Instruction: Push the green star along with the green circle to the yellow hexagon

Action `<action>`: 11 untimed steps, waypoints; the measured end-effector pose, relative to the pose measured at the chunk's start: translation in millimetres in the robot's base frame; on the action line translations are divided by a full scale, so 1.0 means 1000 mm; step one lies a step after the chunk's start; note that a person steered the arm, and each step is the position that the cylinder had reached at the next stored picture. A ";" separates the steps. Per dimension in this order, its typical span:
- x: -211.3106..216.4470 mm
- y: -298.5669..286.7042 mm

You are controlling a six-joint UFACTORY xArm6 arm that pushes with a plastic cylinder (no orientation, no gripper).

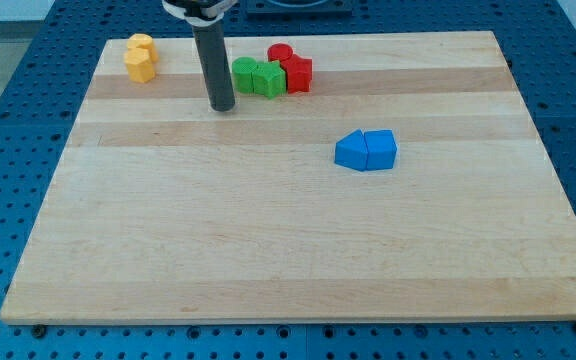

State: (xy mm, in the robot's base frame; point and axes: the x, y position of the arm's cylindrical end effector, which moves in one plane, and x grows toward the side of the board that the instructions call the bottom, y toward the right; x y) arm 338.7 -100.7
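Note:
The green circle (244, 75) and the green star (269, 78) sit side by side, touching, near the view's top centre of the wooden board (268, 230). The yellow hexagon (140, 66) lies at the view's top left, with a second yellow block (142, 44) touching it just above. My tip (222, 104) rests on the board just left of and slightly below the green circle, close to it; I cannot tell whether it touches. The tip stands between the green blocks and the yellow hexagon.
A red circle (281, 53) and a red star-like block (297, 74) touch the green star on its right. Two blue blocks (365, 150) lie together right of the board's centre. A blue perforated table surrounds the board.

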 end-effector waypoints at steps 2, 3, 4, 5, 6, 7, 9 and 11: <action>0.001 0.001; 0.001 0.023; 0.001 0.050; -0.001 0.072; -0.018 0.076; -0.035 0.074; -0.057 0.057; -0.080 0.033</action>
